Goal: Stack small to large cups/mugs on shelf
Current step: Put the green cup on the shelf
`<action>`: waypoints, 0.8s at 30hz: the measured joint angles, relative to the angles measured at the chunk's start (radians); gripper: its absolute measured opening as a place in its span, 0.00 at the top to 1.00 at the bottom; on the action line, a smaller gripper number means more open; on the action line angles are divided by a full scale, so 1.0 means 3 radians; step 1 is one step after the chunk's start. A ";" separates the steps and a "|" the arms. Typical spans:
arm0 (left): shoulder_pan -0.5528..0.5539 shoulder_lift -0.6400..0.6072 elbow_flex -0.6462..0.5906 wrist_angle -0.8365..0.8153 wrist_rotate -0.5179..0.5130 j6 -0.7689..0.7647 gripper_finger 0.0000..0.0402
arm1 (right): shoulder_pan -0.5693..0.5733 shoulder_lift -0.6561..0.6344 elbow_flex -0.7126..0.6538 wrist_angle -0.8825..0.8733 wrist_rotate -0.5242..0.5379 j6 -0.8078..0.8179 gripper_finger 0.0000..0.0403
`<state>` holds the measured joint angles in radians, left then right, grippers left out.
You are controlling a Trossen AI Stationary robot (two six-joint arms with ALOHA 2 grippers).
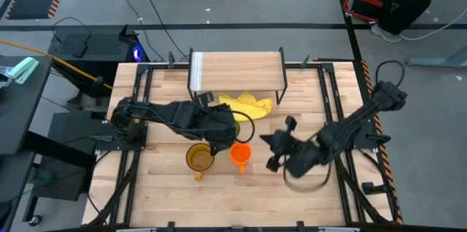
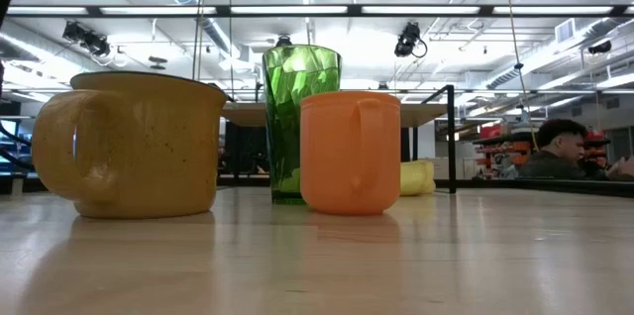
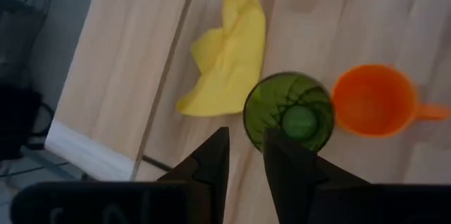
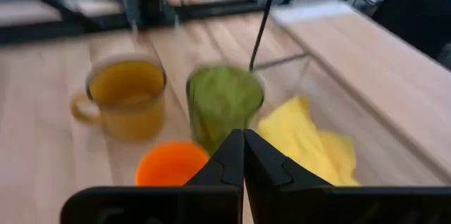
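The tall green tumbler (image 2: 300, 122) stands upright on the tabletop between the amber-yellow mug (image 1: 199, 157) and the small orange mug (image 1: 241, 153). My left gripper (image 3: 246, 153) is open above the tumbler (image 3: 289, 115), which sits just off one fingertip; in the high view the gripper (image 1: 225, 136) covers most of it. My right gripper (image 4: 243, 146) is shut and empty, to the right of the orange mug in the high view (image 1: 268, 143). The shelf (image 1: 237, 68) stands at the far side with a bare top.
A crumpled yellow cloth (image 1: 244, 104) lies on the table between the shelf and the mugs. Black rails (image 1: 332, 115) run along the table's left and right sides. A person (image 2: 560, 152) sits beyond the table's far side.
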<state>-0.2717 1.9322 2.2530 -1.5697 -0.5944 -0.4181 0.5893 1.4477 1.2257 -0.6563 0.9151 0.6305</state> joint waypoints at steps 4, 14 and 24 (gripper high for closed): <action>0.0022 -0.0204 -0.0440 0.0008 -0.0121 -0.0153 0.78 | -0.0195 -0.0293 0.0085 0.0011 -0.0273 -0.0110 0.97; 0.0204 -0.1172 -0.1891 0.0306 -0.0344 -0.0796 0.82 | -0.0680 -0.0587 0.0088 0.0002 -0.0971 -0.0414 0.97; 0.0171 -0.2111 -0.3302 0.1420 -0.0336 -0.0840 0.83 | -0.1106 -0.0573 0.0088 0.0158 -0.1720 -0.0810 0.94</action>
<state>-0.2205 1.2990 1.2625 -1.1438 -0.6952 -0.6701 0.2575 1.2758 1.2522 -0.6090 0.3992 0.3875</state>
